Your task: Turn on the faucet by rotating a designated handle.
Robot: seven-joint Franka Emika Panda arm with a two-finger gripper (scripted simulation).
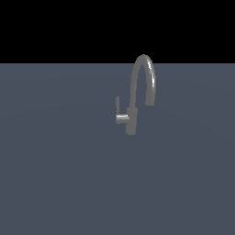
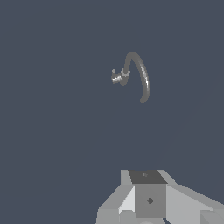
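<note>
The faucet point(image 1: 132, 120) is a small grey metal tap with a tall arched spout point(image 1: 146, 73), standing on the flat grey-blue floor point(image 1: 55, 174). The handle point(image 1: 117, 106) is a thin lever standing upright on a short shiny stub point(image 1: 122, 118) at the body's side toward the exterior view's left. My gripper does not show in the exterior view. In the wrist view the faucet point(image 2: 139, 74) and handle point(image 2: 115, 77) lie far ahead of my gripper point(image 2: 146, 177). Its fingers form one block with no gap and hold nothing.
Only the flat grey-blue floor surrounds the faucet, with black background point(image 1: 69, 27) above it. No other objects show.
</note>
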